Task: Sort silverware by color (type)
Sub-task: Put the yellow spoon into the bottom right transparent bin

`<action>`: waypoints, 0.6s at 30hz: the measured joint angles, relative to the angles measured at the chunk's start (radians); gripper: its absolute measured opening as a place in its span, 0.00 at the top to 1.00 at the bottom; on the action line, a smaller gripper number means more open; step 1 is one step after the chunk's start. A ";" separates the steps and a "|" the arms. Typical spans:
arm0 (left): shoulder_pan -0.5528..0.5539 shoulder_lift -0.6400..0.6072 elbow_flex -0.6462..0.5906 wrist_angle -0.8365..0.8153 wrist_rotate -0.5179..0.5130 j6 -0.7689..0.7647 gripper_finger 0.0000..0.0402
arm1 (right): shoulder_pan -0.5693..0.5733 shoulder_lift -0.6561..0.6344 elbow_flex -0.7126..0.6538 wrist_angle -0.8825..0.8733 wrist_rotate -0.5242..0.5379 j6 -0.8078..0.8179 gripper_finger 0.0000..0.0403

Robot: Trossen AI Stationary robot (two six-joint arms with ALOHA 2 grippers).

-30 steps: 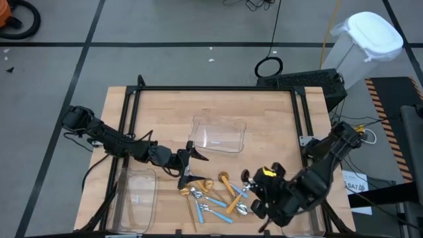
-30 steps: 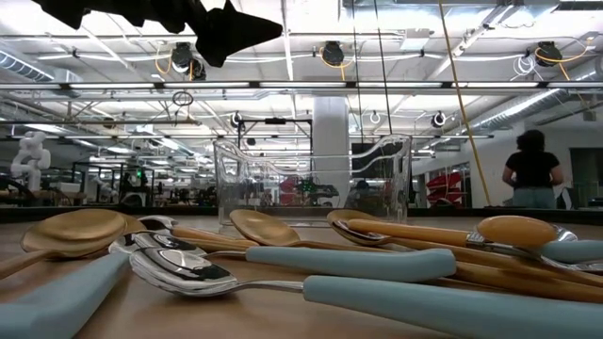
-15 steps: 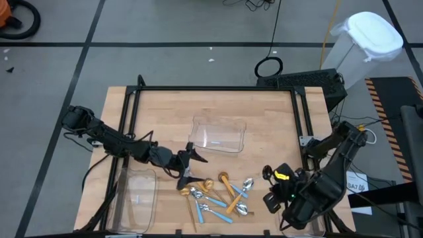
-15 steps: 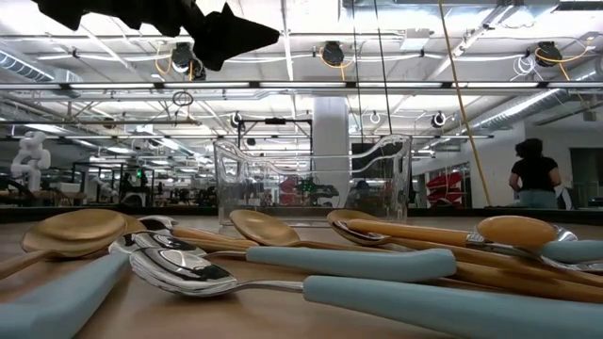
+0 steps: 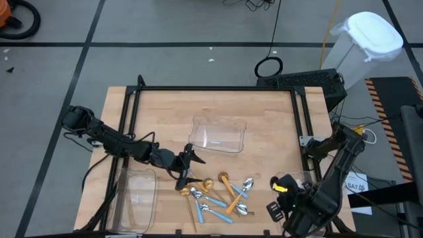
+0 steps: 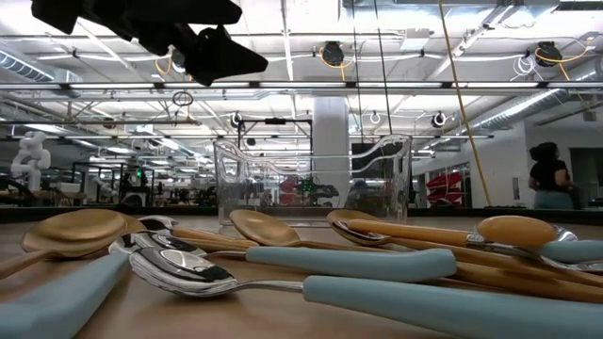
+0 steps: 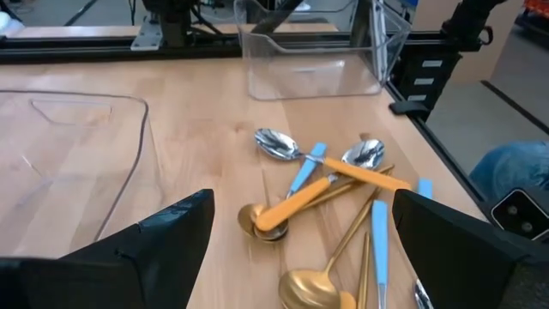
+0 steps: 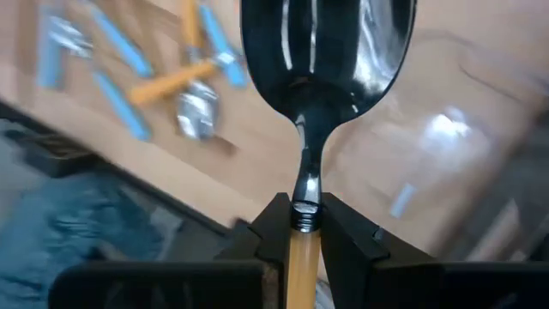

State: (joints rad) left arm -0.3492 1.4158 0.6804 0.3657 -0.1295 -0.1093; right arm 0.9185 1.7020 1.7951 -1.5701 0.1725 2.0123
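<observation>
Since a second ago my right gripper (image 5: 283,210) has swung away from the heap toward the lower right of the high view, carrying an orange-handled spoon (image 8: 302,215) with it; my left gripper (image 5: 186,168) has hardly shifted.

Going left to right in the high view: a clear tray (image 5: 135,192) lies at lower left; my left gripper hovers just left of the heap, jaws spread as wide as they go and holding nothing; the spoon heap (image 5: 218,195) sits low in the middle, blue, orange and gold handles crossed over one another; another clear tray (image 5: 218,135) lies above it at centre; my right gripper is at lower right, over a third clear tray (image 8: 480,103), jaws nearly shut on the orange handle just under the neck, bowl pointing forward.

I judge these spoons light, stiff and hard; the polished bowls look slippery, so the matte handle is the place to pinch, midway along; a crossed handle may drag its neighbours when lifted.
</observation>
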 joint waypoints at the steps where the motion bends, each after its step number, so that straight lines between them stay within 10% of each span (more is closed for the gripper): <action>1: 0.000 0.000 0.000 -0.003 0.000 0.000 0.11 | 0.005 0.000 -0.022 -0.001 -0.028 0.015 0.90; 18: -0.026 0.000 0.000 -0.006 0.001 -0.001 0.11 | 0.053 0.001 -0.270 0.112 -0.150 0.171 0.90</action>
State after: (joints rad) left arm -0.3752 1.4158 0.6804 0.3597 -0.1287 -0.1106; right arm 0.9718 1.7031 1.5251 -1.4580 0.0230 2.1829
